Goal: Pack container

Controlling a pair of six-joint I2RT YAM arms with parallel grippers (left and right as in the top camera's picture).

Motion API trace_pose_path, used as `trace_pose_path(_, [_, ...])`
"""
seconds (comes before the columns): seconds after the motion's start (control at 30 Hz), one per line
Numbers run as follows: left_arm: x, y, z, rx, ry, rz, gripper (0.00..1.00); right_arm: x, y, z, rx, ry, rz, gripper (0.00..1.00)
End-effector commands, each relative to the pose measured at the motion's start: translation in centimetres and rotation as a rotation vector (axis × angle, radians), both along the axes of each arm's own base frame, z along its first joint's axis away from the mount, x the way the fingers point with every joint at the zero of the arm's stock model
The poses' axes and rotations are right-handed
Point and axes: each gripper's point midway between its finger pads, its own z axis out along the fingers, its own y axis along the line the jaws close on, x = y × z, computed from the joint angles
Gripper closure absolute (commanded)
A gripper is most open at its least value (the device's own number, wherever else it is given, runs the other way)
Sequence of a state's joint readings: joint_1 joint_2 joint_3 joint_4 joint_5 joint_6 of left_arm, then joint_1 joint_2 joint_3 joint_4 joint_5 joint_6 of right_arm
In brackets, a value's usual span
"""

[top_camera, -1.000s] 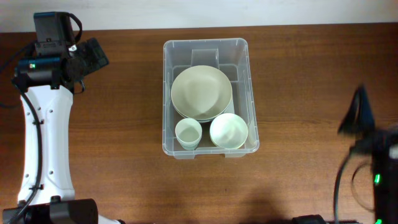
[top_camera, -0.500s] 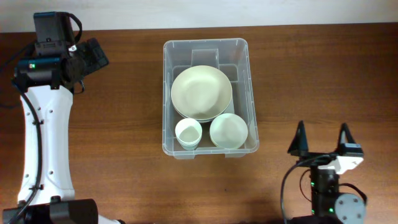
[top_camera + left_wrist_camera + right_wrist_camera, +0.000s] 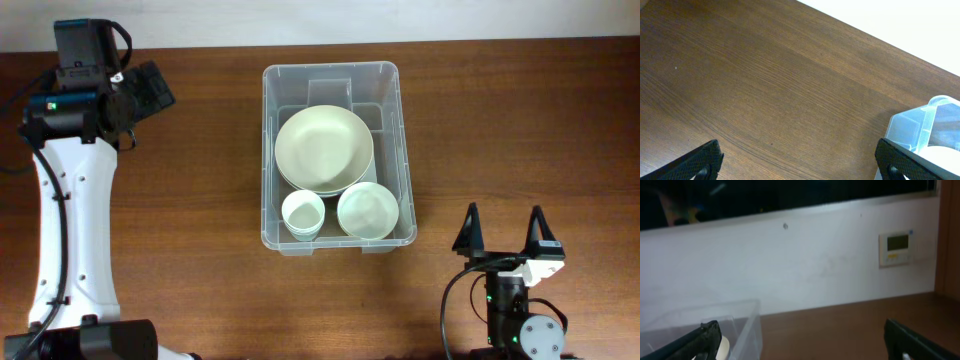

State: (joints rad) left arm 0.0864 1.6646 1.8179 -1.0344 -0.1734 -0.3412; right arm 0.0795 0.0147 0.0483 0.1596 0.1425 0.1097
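Status: container (image 3: 331, 67) sits mid-table, its far rim close to the far edge of the table (image 3: 500, 120); inside we see a large bowl (image 3: 323, 150) toward the far end, seemingly on top of a stack, a small bowl (image 3: 368, 210) in the near right corner, and a cup (image 3: 302, 214) in the near left corner, just beside the small bowl; nothing loose on the wood that we can see. On the far left corner of the table, left gripper (image 3: 800, 162) hangs over bare wood, jaws wide, nothing between them; a container corner shows at the right of its view. By the near edge, right gripper (image 3: 503, 230) is right of the container and well apart from it, jaws wide, empty, camera facing the far wall (image 3: 790, 270). Our read: loading looks done and both arms are clear, though the right one is still moving, so we're at wrap-up. Any next move calls for a lid or another item; neither is in view; we'd hold any reach until a target shows, else call it complete.
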Motion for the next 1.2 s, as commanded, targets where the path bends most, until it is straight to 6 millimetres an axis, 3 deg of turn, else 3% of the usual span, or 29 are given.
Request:
trace_pose_path(0.0, [0.1,0.2,0.8,0.003,-0.020,0.011,0.00,0.2,0.2,-1.5,0.006,0.049,0.013,0.01])
trace_pose_path(0.2, [0.1,0.2,0.8,0.004,-0.020,0.011,0.00,0.4,-0.2,-4.4,-0.001,0.167,-0.012,0.01])
trace_pose_path(0.43, [0.1,0.2,0.8,0.003,-0.020,0.011,0.01,0.4,-0.5,-6.0,-0.016,0.234,-0.033,0.01])
trace_pose_path(1.17, [0.1,0.2,0.8,0.003,-0.020,0.011,0.01,0.4,-0.5,-6.1,-0.017,0.237,-0.033,0.01])
